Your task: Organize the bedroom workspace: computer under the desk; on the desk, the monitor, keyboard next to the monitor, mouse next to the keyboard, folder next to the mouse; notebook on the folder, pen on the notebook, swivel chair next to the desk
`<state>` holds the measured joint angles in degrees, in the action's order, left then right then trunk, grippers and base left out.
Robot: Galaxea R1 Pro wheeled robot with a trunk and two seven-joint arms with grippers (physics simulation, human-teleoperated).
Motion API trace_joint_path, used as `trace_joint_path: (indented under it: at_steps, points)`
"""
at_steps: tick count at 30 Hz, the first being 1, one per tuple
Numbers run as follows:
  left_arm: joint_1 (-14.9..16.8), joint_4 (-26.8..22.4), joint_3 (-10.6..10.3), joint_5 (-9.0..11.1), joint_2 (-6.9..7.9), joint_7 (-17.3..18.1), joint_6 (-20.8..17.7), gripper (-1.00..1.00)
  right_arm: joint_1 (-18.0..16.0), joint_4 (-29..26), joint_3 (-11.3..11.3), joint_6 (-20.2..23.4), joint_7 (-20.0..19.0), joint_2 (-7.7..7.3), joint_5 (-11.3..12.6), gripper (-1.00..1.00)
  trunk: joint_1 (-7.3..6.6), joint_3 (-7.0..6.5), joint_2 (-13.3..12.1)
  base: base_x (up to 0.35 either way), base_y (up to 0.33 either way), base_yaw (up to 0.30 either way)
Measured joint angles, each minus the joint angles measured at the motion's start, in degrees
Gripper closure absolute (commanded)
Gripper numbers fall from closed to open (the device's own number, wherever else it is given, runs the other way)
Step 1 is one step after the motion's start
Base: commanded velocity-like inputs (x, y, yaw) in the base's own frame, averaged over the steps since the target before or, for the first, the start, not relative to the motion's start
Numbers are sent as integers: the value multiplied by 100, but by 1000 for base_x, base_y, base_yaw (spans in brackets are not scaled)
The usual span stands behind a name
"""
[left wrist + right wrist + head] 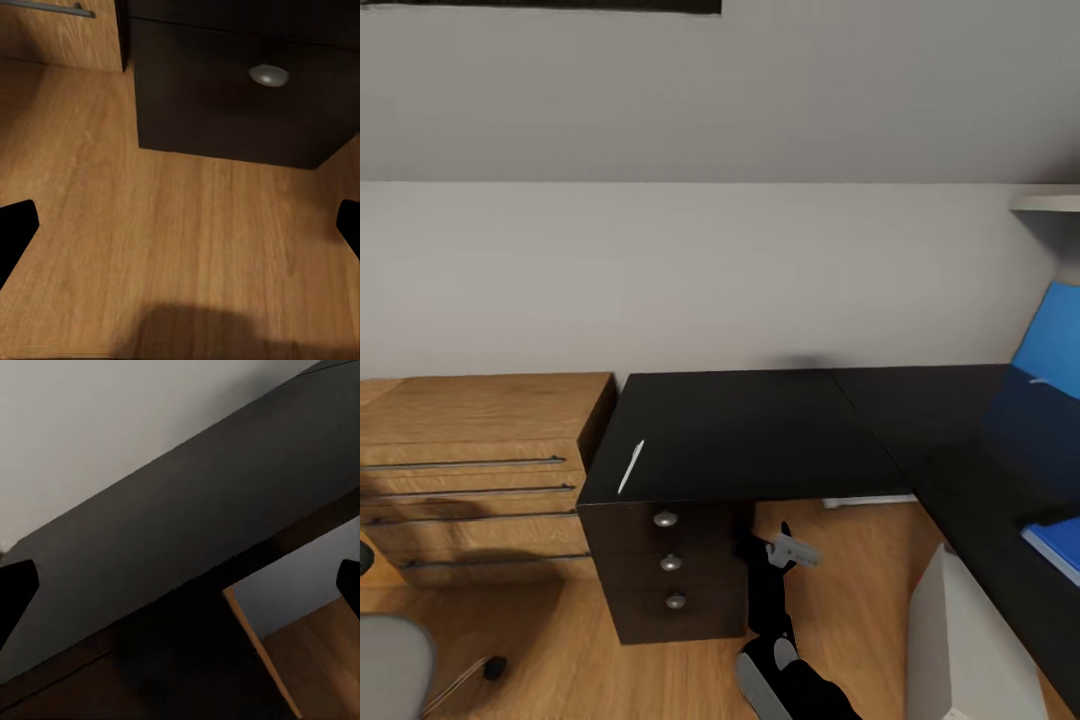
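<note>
Right pincer [792, 549] low by the drawer unit [672, 574], can't tell its spread, pen [631, 466] on glossy black counter [760, 435], folder [1055, 545] far right, grey walls, left pincer [180, 229] spread wide over plank floor [172, 247], right pincer spread under counter edge.

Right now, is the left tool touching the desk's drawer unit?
Apart. In the left wrist view, the left tool hangs open over bare wood floor, with a floor gap before the drawer unit.

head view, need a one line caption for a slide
White pen lying on the glossy black desk above its knobbed drawers, wooden dresser alongside, blue folder at the desk's right edge.
</note>
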<state>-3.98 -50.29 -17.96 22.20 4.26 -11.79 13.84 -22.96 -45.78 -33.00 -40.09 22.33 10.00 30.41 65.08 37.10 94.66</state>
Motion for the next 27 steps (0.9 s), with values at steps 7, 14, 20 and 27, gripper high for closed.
trace_joint_path:
  at_steps: [7,14,20,27]
  points:
    - [-3,0,16,-8,4,1,8,-100,-4,-28,13,25,19,0,-24,-100,0,-9,0,0,0,280]
    - [1,-2,26,-16,4,0,9,-100,-8,-45,29,311,127,0,-149,-100,0,-11,0,0,0,285]
    - [0,0,28,-17,5,-5,9,-100,-9,-48,28,587,280,0,-236,-100,0,-11,0,0,0,288]
    - [1,-1,20,-17,5,-7,9,-100,-9,-49,25,1110,345,0,-531,-100,0,-11,0,0,0,291]
